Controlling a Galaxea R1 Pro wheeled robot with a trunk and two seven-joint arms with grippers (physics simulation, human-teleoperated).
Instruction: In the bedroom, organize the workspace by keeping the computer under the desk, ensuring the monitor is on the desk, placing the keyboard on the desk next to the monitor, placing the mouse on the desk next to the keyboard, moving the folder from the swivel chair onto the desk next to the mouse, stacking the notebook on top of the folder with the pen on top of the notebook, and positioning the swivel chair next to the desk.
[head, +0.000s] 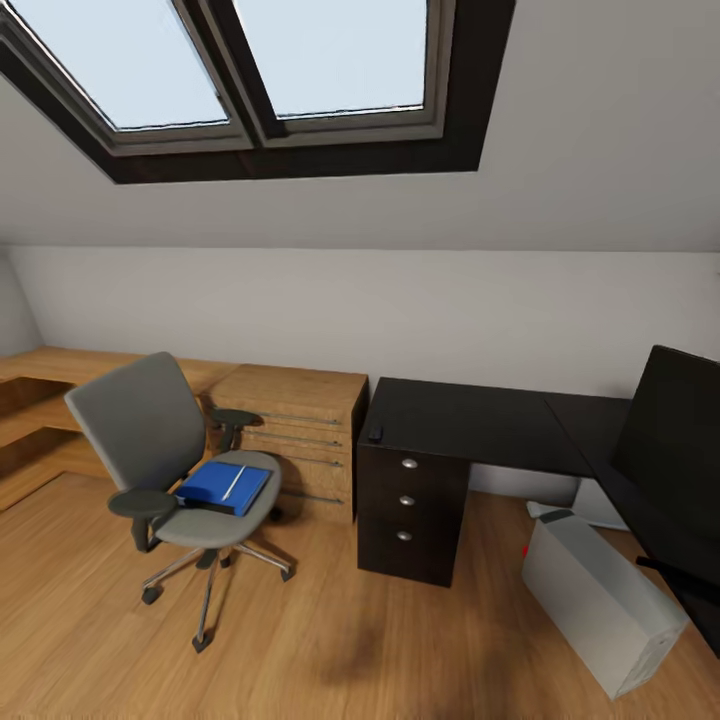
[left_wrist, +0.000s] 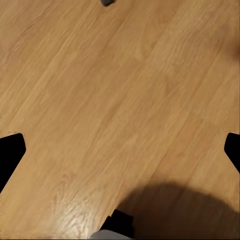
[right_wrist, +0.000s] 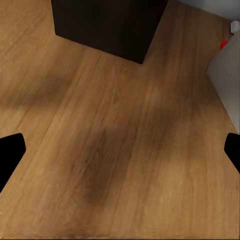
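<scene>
Overhead, the bedroom's skylight (head: 270, 70) sits in the sloped wall, and everything below can be placed against the black desk (head: 470, 420), which runs along the back wall and turns a corner at its right end. On that right wing stands the monitor (head: 672, 430), already where the task wants it. On the floor just in front of the desk's open middle stands the grey computer (head: 600, 605), upright, so I judge it needs tucking under. Left of the desk's drawer unit, a light-wood chest (head: 300, 440) stands between the desk and the swivel chair (head: 165, 460), which is well apart from the desk. On the chair's seat lies the blue folder (head: 222, 487) with the pen (head: 233, 483) resting on top; both await moving. At the desk's left front corner sits a tiny dark thing, probably the mouse (head: 375, 434).

Both wrist views look down at bare wood floor. The left gripper (left_wrist: 120, 150) and right gripper (right_wrist: 120, 150) each show only dark fingertips at opposite edges, spread wide, holding and touching nothing.
</scene>
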